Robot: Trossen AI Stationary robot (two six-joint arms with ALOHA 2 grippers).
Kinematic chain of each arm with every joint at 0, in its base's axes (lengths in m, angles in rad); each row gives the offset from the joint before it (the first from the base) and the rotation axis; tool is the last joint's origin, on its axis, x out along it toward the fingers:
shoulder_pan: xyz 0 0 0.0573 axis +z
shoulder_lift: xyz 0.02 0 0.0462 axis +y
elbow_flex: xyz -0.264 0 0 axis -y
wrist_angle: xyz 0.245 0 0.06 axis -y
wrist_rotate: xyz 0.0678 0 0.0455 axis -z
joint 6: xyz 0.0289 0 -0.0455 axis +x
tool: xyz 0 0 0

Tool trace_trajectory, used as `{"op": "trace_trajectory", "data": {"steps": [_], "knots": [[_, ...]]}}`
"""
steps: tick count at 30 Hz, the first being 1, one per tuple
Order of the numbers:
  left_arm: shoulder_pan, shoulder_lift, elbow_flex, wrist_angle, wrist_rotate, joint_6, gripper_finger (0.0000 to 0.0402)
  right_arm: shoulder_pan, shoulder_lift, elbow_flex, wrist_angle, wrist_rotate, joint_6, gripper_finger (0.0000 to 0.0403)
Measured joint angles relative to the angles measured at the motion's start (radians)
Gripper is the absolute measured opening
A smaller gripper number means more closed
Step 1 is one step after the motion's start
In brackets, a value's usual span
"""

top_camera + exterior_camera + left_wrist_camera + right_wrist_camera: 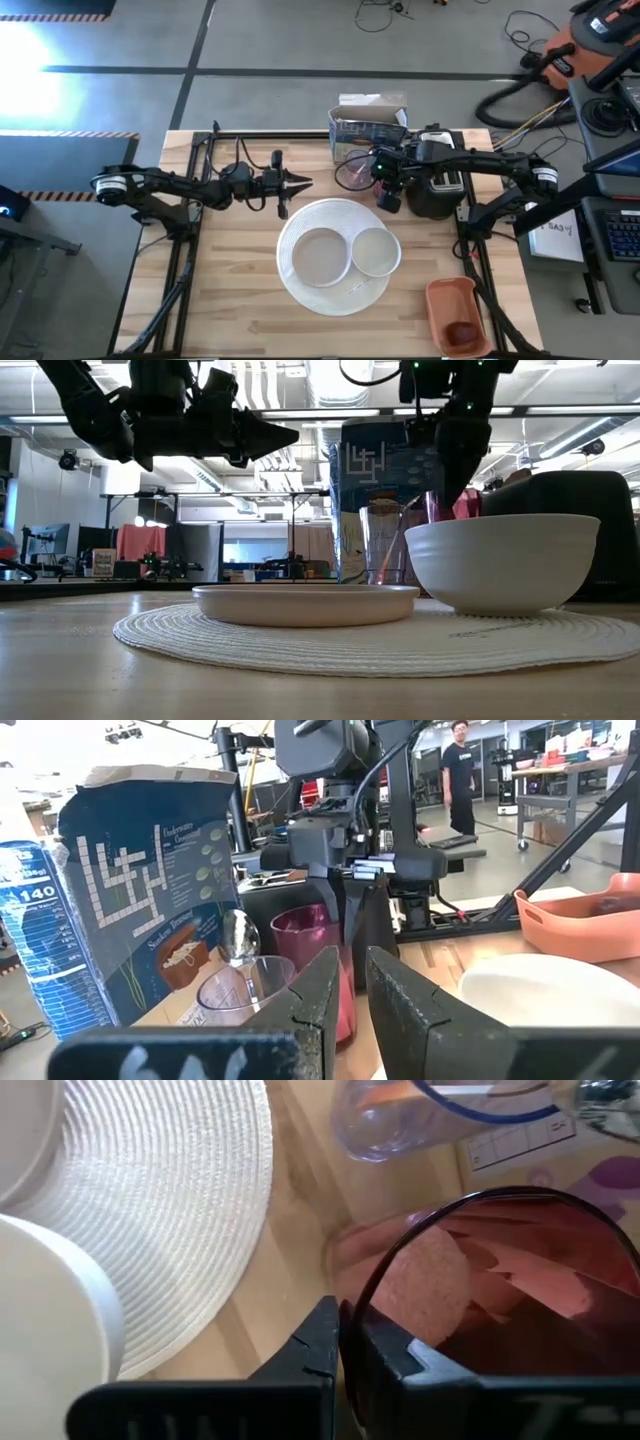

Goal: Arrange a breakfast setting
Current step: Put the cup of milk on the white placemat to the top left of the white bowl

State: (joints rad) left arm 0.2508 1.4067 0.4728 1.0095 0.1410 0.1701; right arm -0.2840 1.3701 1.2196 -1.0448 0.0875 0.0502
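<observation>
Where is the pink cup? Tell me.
In the high view the pink cup sits at the table's far right, just left of the toaster, beyond the bowl; the right gripper has shut on its rim.

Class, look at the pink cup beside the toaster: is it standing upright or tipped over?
Upright. The pink cup stands with its mouth facing up, and the right claw is shut on its rim.

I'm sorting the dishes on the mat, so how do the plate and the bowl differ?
The plate is wide and shallow; the bowl is narrower, deeper and stands taller. The plate sits near the middle of the woven mat; the bowl sits at the mat's edge, on the right arm's side. Both are round, white, upright and look empty.
</observation>
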Motion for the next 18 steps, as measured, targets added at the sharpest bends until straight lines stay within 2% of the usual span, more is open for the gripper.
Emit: {"op": "trace_trajectory", "data": {"steps": [11, 18], "knots": [[-0.001, 0.0, 0.0, 0.0, 0.0, -0.031, 0.0038, 0.042, 0.012, 0.135, -0.03, -0.088, -0.046, 0.0009], [-0.001, -0.001, 0.0, 0.0, 0.0, -0.031, 0.0038, 0.131, 0.103, 0.202, -0.032, -0.095, -0.097, 0.0009]]}}
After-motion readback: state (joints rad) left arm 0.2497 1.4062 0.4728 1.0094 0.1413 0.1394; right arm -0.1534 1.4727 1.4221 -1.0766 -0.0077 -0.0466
